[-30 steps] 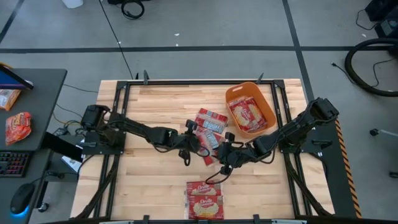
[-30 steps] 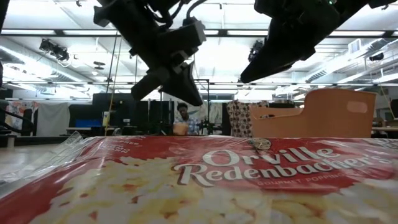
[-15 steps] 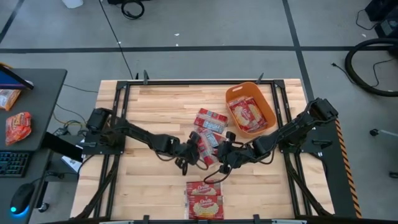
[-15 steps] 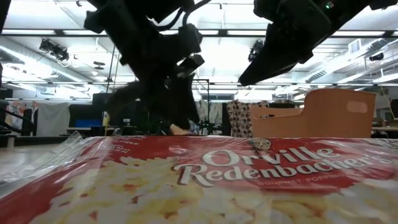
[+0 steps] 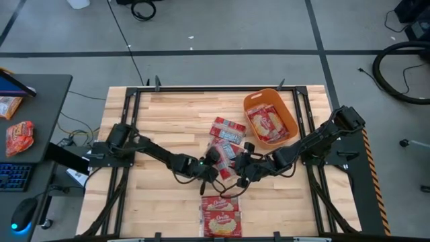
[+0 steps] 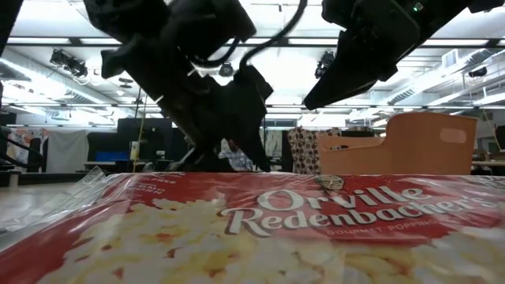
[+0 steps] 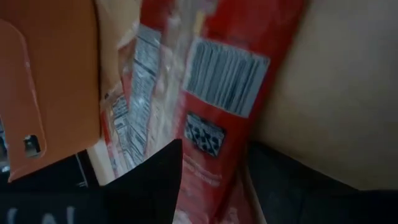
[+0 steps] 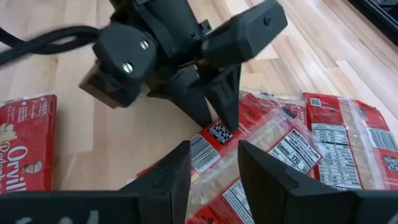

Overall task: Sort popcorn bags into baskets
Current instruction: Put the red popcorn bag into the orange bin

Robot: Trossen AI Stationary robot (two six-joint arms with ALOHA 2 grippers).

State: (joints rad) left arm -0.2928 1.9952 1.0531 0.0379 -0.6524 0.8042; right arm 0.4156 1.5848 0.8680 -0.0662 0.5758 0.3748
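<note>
Several red popcorn bags [image 5: 227, 136] lie overlapping at the table's middle, some showing their white backs. Two more bags lie in the orange basket [image 5: 290, 115] at the far right. Another two bags lie flat at the near edge. My left gripper [image 8: 219, 124] is open and lowered onto the pile's near end, where a packet's red barcode end [image 7: 227, 81] shows between its fingers. My right gripper [image 8: 214, 168] is open, just right of it and raised above the pile, holding nothing. My left gripper comes down slanting from the table's left, its open fingers [image 8: 200, 109] standing astride the barcode end [image 8: 217, 134] of a packet that lies flat in the pile. Whether the fingertips touch the packet I cannot tell.
A dark side table at the left holds an orange-red snack pouch [image 5: 19, 138] and a keyboard. Bare wood [image 5: 161, 114] lies left of the pile. The basket [image 6: 418, 142] rises behind a near-edge packet [image 6: 276, 229] in the low view.
My left gripper has moved toward the near edge, dropped down to the pile's near end, and opened from shut. The packets and my right gripper have stayed where they were.
</note>
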